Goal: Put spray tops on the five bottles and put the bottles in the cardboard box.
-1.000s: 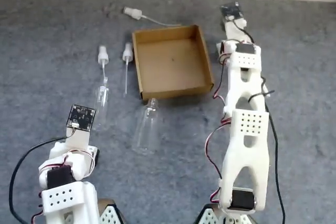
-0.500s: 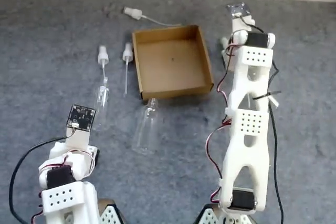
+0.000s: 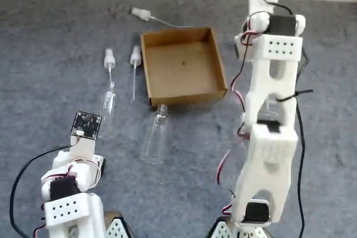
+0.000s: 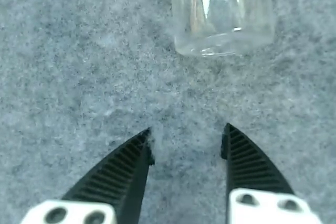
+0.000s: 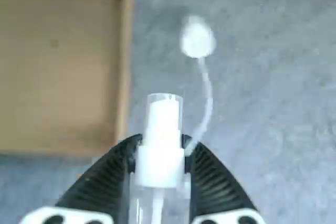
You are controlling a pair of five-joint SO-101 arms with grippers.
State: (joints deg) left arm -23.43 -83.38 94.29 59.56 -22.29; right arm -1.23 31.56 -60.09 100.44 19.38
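Grey felt (image 3: 56,26) covers the table, with the cardboard box (image 3: 184,71) lying open near its middle. Near a corner of the box, outside it, the right gripper (image 5: 160,142) is clamped on the collar of a white spray top (image 5: 160,116). Something clear beneath it looks like a bottle's neck, though I cannot be sure. A loose spray top (image 5: 197,43) lies on the felt beyond, its thin tube curled. The left gripper (image 4: 186,129) hovers low with its fingers apart and nothing between them, near the base of a clear bottle (image 4: 223,19) lying on its side. An uncapped bottle (image 3: 156,136) lies just off the box's near wall. These bottles are likely empty thin plastic: light, smooth, ready to roll and to dent under a hard squeeze, so the stiffer neck or collar seems the surest hold. The dip tubes look limp and probably need guiding into a bottle's mouth.
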